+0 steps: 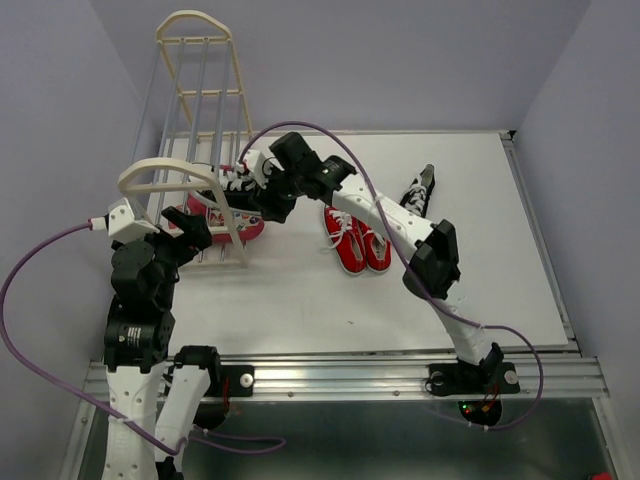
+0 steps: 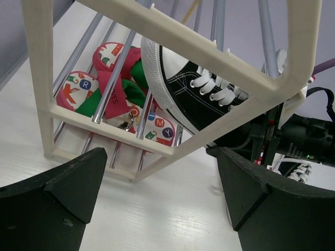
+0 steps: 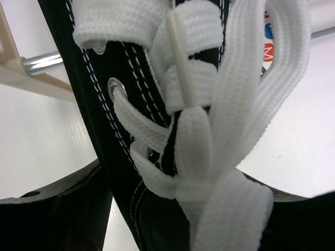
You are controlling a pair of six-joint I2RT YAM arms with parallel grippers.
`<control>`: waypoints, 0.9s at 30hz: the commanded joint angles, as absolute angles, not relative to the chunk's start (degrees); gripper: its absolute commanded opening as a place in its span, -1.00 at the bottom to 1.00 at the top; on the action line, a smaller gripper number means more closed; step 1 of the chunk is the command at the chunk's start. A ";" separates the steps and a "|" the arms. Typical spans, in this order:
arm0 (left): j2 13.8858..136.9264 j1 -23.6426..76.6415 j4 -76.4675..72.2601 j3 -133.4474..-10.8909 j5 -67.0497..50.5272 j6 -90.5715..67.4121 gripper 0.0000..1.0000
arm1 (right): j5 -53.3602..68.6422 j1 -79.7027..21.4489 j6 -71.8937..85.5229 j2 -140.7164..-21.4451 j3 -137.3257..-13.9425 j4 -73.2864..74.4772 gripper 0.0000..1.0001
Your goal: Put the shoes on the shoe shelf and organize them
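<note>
The cream shoe shelf point(image 1: 190, 110) stands at the left. My right gripper point(image 1: 252, 196) is shut on a black sneaker point(image 1: 226, 187) and holds it inside the shelf's near end, tilted over the rails. In the right wrist view its white laces point(image 3: 193, 120) fill the frame between my fingers. The flip-flops point(image 1: 212, 217) lie low in the shelf, and they also show in the left wrist view point(image 2: 118, 86) beside the held sneaker point(image 2: 193, 97). The red sneakers point(image 1: 356, 240) sit together mid-table. The other black sneaker point(image 1: 420, 189) lies behind them. My left gripper point(image 1: 190, 232) is open and empty in front of the shelf frame point(image 2: 172, 44).
Grey walls close in on the left, back and right. The metal rail point(image 1: 340, 375) with both arm bases runs along the near table edge. A purple cable point(image 1: 300, 128) arcs over the right arm. Bare white table point(image 1: 480, 260) lies right of the red sneakers.
</note>
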State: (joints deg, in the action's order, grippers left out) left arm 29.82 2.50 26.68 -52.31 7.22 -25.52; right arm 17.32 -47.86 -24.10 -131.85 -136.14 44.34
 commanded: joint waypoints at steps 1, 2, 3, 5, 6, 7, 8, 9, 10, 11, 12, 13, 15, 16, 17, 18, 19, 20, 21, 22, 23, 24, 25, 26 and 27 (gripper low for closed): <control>29.62 2.29 23.20 -51.50 5.54 -24.17 0.98 | 15.47 -48.08 -21.10 -130.96 -140.97 33.23 -0.78; 29.71 2.29 22.68 -51.42 5.19 -24.17 0.98 | 15.12 -48.69 -20.75 -131.13 -141.41 31.13 -0.77; 29.79 2.29 22.41 -51.24 4.84 -24.08 0.98 | 14.42 -48.69 -20.39 -131.31 -141.76 30.33 -0.77; 29.97 2.29 22.15 -51.07 4.66 -24.08 0.98 | 13.63 -49.39 -21.26 -131.48 -142.82 30.06 -0.70; 30.06 2.20 22.06 -50.80 4.66 -23.91 0.98 | 13.28 -50.09 -21.70 -131.22 -142.91 29.88 -0.66; 30.15 2.28 22.06 -50.63 4.57 -23.91 0.98 | 12.66 -50.10 -22.67 -131.22 -143.00 29.80 -0.65; 30.23 2.29 21.97 -50.54 4.57 -23.91 0.98 | 12.13 -50.62 -22.94 -131.22 -143.00 29.71 -0.63; 30.23 2.20 21.89 -50.28 4.57 -23.91 0.98 | 11.43 -50.62 -23.03 -131.31 -143.09 29.18 -0.63; 30.32 2.28 21.88 -50.19 4.40 -23.99 0.98 | 11.16 -51.32 -23.38 -131.74 -143.70 29.09 -0.60; 30.32 2.29 21.71 -50.10 4.31 -24.08 0.98 | 10.99 -51.33 -23.38 -132.01 -143.88 29.00 -0.52; 30.24 2.29 21.53 -49.92 4.05 -24.26 0.98 | 10.55 -51.94 -22.68 -132.36 -144.40 28.74 -0.52; 30.15 2.29 21.36 -49.75 3.96 -24.26 0.98 | 10.29 -51.94 -22.68 -133.06 -144.67 28.74 -0.52; 30.06 2.29 21.18 -49.75 3.78 -24.35 0.98 | 10.02 -52.47 -23.03 -133.42 -144.67 28.22 -0.47; 30.06 2.29 21.01 -49.75 3.52 -24.43 0.98 | 9.06 -52.99 -23.29 -133.85 -144.84 27.78 -0.39; 30.06 2.29 20.92 -49.66 3.43 -24.43 0.98 | 8.70 -53.52 -23.55 -134.03 -145.10 26.90 -0.39; 30.06 2.20 20.83 -49.57 3.25 -24.43 0.98 | 8.01 -53.53 -23.38 -134.12 -145.11 26.11 -0.39; 30.06 2.20 20.74 -49.57 3.16 -24.52 0.98 | 6.87 -54.13 -23.20 -134.21 -145.19 25.06 -0.39; 30.15 2.20 20.74 -49.40 3.16 -24.43 0.98 | 6.77 -54.14 -23.03 -134.21 -145.20 23.22 -0.38; 30.15 2.20 20.66 -49.31 3.25 -24.43 0.98 | 6.59 -54.14 -22.85 -134.21 -145.20 22.25 -0.37; 30.15 2.28 20.65 -49.13 3.25 -24.43 0.98 | 6.59 -54.14 -22.42 -134.30 -145.20 21.28 -0.37; 30.15 2.29 20.48 -49.04 3.25 -24.35 0.98 | 6.94 -54.14 -22.59 -134.30 -145.20 20.05 -0.33; 30.23 2.29 20.39 -48.78 3.25 -24.43 0.98 | 7.12 -54.14 -22.76 -134.38 -145.28 19.69 -0.31; 30.23 2.20 20.22 -48.61 3.25 -24.43 0.98 | 7.03 -54.14 -22.85 -134.38 -145.28 19.34 -0.28; 30.32 2.20 20.04 -48.60 3.16 -24.43 0.98 | 7.12 -54.14 -23.11 -134.30 -145.20 19.34 -0.24; 30.41 2.28 20.13 -48.52 3.16 -24.35 0.98 | 6.68 -54.75 -23.55 -134.21 -144.93 19.16 -0.18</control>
